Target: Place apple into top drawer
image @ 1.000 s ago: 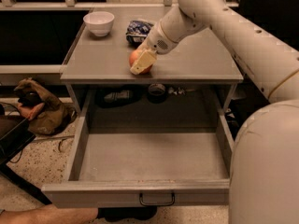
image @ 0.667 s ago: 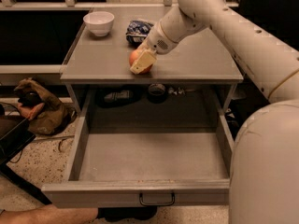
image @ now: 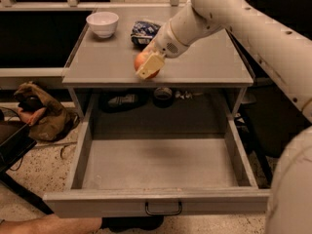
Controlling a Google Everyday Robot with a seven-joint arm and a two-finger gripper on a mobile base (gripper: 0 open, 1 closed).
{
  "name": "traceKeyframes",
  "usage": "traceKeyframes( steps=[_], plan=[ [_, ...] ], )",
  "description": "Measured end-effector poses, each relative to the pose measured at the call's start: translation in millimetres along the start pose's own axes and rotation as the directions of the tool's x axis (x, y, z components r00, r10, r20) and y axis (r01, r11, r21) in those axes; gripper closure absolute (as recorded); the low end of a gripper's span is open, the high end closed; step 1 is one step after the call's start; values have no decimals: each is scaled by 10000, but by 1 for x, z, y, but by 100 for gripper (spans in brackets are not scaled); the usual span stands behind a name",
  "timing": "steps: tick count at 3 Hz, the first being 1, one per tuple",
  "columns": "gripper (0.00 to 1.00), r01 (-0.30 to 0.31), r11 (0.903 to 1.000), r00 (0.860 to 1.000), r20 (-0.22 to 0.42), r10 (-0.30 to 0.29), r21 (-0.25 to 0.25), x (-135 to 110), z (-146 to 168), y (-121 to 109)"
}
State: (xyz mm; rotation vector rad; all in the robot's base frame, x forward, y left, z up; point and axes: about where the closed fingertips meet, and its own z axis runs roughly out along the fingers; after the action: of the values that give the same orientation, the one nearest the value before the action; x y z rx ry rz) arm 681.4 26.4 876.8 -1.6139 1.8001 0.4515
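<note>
Camera view, set against a second ago: the arm's near part has swung right. Apple [image: 141,60] and jaws at the same spot by the worktop's front edge, top drawer [image: 97,204] just as far out.

Nearest, at 6 o'clock: top drawer pulled wide open toward the viewer. Long axis of its flat front panel from 9 to 3 o'clock, open tray reaching back toward 12. Matte grey sheet metal, straight low walls, bare flat floor. Thin dark wire handle [image: 163,208] at the middle of the panel. At 7 o'clock, low in view, a bare lower leg over pale speckled floor [image: 39,172].

Further back, under the worktop [image: 102,62], a shadowed shelf [image: 204,106] with a few dark objects, too dim to name. At 9 o'clock, a crumpled brown bag [image: 46,118] on the floor.

Then the worktop itself: flat, grey, smooth, square-edged. Apple near its front edge, just left of centre, round and orange-red, with no long axis to speak of and no stem in sight. Jaws closed on the apple, one cream pad [image: 150,65] flat across its near side, the other hidden behind. Whether resting on the worktop or just clear of it, impossible to tell.

White, smooth, rounded arm [image: 253,23] slanting in from 2 o'clock.

Farthest, at 11 o'clock: glossy white bowl [image: 102,23], upright. Beside it toward 12, a crinkled blue packet [image: 144,32].
</note>
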Motion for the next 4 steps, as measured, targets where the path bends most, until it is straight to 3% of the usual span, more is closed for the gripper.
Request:
traceKeyframes(
  steps=[1, 2, 4],
  plan=[
    [100, 171, 9998, 9998, 28, -171, 116, -4, -12, 32],
    [100, -41, 10000, 9999, -168, 42, 61, 10, -9, 95],
    [100, -231, 9997, 9996, -174, 231, 22, 18, -4, 107]
  ],
)
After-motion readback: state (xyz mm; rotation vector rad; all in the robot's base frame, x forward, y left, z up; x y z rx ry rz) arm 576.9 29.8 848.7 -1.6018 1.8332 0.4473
